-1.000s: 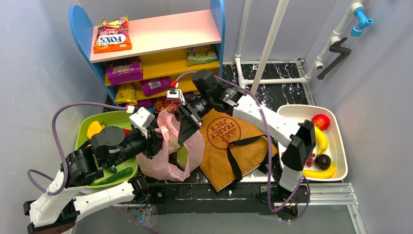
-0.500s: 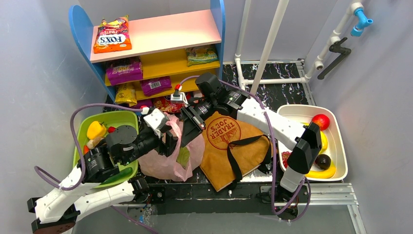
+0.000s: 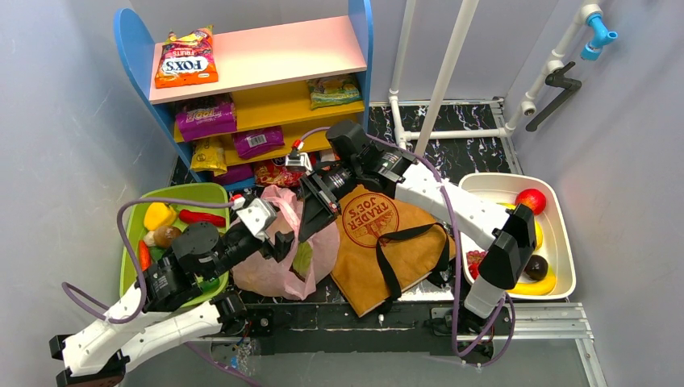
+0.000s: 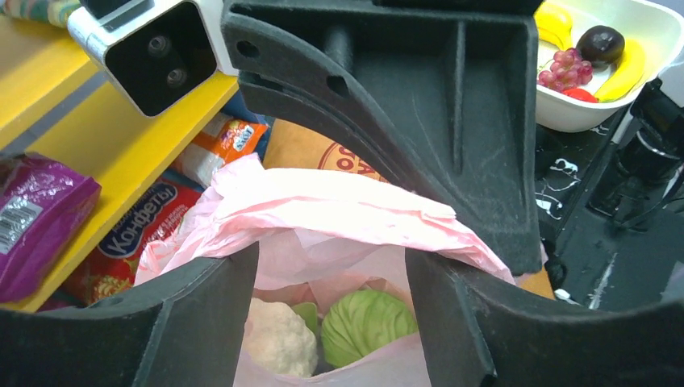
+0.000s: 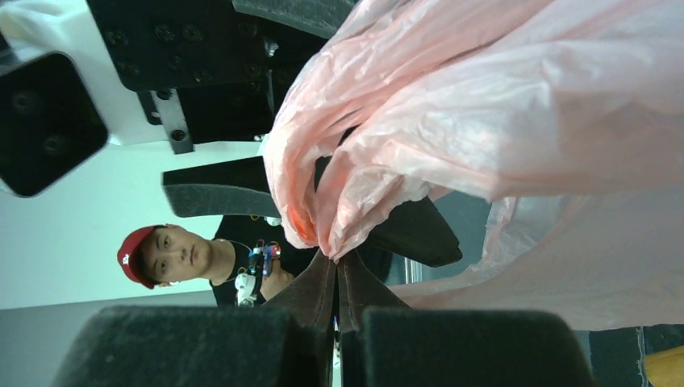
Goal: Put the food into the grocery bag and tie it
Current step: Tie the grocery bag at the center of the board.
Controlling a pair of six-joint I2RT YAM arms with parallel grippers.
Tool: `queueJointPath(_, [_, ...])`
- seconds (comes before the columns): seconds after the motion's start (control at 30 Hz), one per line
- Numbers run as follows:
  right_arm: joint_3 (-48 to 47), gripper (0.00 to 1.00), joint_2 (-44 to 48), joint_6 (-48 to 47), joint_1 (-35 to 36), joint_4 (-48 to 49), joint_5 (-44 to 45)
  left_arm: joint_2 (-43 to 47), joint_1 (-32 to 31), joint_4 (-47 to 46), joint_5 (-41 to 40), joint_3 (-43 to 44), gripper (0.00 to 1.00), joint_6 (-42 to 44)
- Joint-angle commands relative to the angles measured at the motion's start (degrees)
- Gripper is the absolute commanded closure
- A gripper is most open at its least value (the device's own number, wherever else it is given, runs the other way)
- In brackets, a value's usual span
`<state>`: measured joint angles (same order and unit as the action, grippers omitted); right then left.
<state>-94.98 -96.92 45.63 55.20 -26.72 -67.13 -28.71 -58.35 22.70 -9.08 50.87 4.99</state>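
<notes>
Left tool [image 3: 284, 243] advanced, pink bag [image 3: 270, 274] crinkled, gaping

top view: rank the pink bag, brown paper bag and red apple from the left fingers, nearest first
1. pink bag, right at the left fingers
2. brown paper bag, just right of it
3. red apple, far right in white tray

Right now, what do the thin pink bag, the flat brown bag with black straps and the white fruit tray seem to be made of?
Thin pink bag: probably plastic film, slightly glossy; it crinkles finely and is half see-through. Flat brown bag with black straps: looks like matte kraft paper, lying stiff and flat. White fruit tray: likely smooth moulded plastic, judging by its rounded rim.
</notes>
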Motion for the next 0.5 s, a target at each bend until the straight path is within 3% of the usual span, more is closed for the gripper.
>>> queueJointPath(0.0, [0.6,0.99,4.1,5.6,0.2,5.4,0.8,3.4,0.1,-8.0,3.9,-4.9,0.33,9.9])
queueJointPath(0.23, [-0.4,0.99,5.1,7.7,0.2,5.2,3.5,9.3,0.1,-17.7,5.7,-12.0,0.32,20.9])
queueJointPath(0.47, [-1.2,0.99,5.8,6.2,0.2,-1.3,8.8,10.7,0.1,-21.9,6.7,-14.5,0.32,26.3])
